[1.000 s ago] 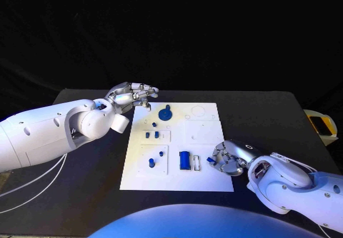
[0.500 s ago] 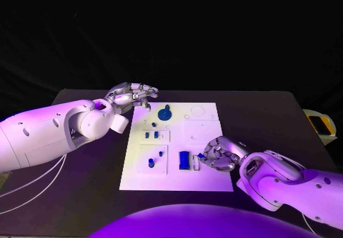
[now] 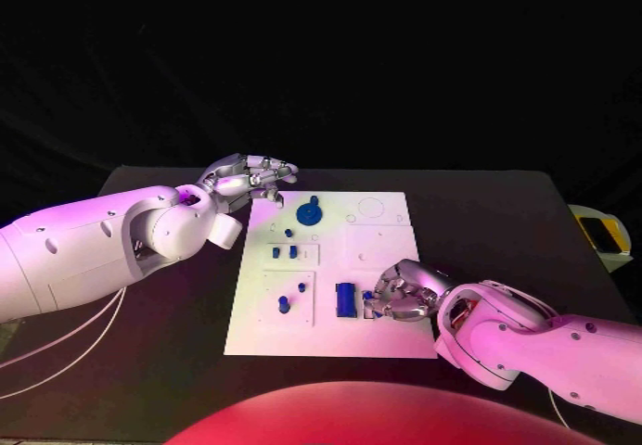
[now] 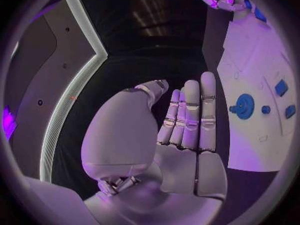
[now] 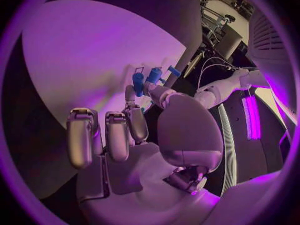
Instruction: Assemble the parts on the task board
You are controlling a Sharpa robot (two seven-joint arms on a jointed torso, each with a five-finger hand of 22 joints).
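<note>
Nearest me, the right hand (image 3: 402, 292) pinches a small blue part (image 5: 139, 77), light, rigid, best taken by its sides, over the task board (image 3: 381, 338). Farther off, the left hand (image 3: 248, 178) hovers, fingers together, empty.

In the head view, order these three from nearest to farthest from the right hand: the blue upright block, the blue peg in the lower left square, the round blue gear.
1. blue upright block: just beside the right hand, toward the board's middle.
2. blue peg: in the lower left square, farther across the task board.
3. round blue gear: at the board's far end, near the left hand.
</note>
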